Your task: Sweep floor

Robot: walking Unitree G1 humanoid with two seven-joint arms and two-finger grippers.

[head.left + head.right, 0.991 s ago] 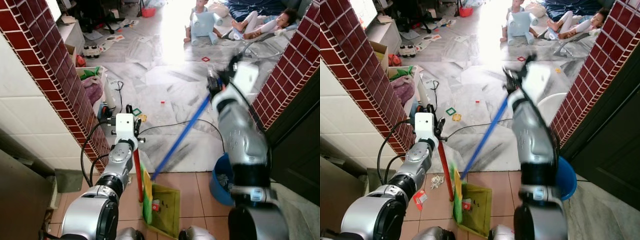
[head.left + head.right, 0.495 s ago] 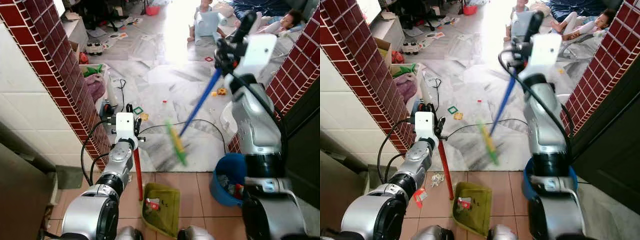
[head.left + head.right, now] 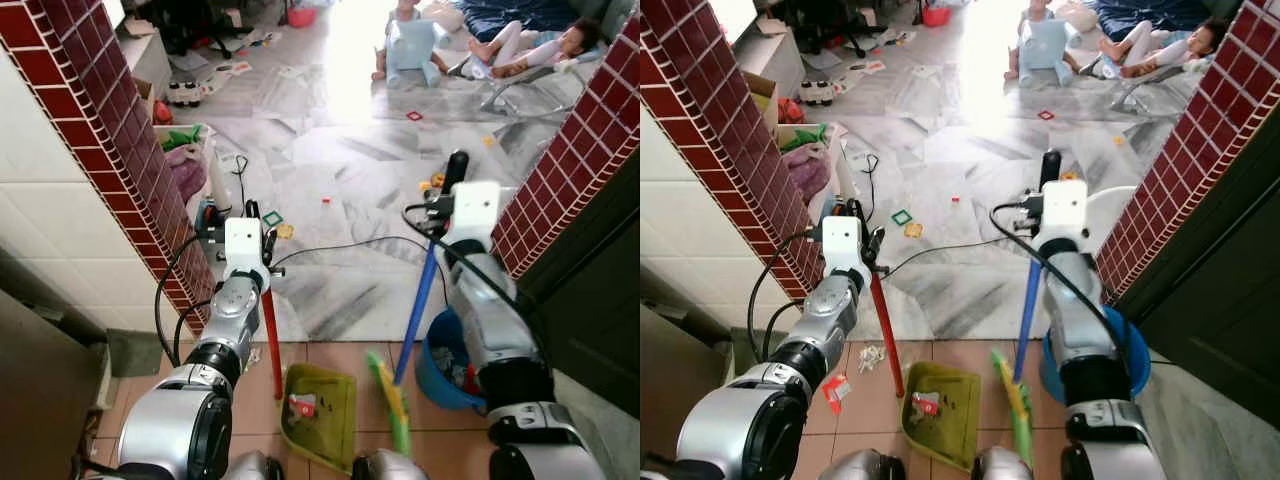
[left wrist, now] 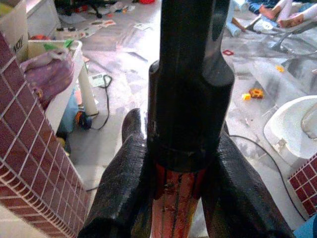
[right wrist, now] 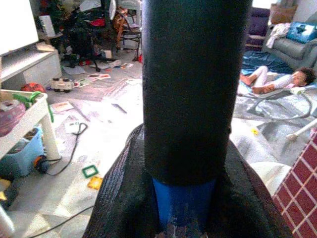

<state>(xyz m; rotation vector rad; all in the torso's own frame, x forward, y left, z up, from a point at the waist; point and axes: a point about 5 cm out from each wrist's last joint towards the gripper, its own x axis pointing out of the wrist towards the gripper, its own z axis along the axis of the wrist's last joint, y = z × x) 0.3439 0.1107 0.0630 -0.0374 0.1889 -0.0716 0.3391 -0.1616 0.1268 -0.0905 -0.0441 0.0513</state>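
A green dustpan [image 3: 322,418] lies on the tan tiles just in front of me, with a small red and white scrap [image 3: 299,405] in it. Its red handle [image 3: 271,340] stands upright, and my left gripper [image 3: 262,243] is shut on the handle's black top [image 4: 190,99]. My right gripper [image 3: 436,212] is shut on the blue broom handle [image 3: 415,318], which stands nearly upright. The broom's green bristles [image 3: 391,398] rest on the tiles just right of the dustpan. Crumpled paper [image 3: 872,358] and a red wrapper [image 3: 837,392] lie left of the dustpan.
A blue bucket [image 3: 447,368] stands right of the broom. Red brick pillars [image 3: 120,130] flank the doorway, with a dark door [image 3: 590,300] on the right. A black cable [image 3: 340,245] crosses the marble floor, where small toys lie scattered. People [image 3: 520,45] sit at the far end.
The broom head left the dustpan, swung up into the air, and now sits on the tiles right of the dustpan. My right arm rose, then dropped. The left arm held still.
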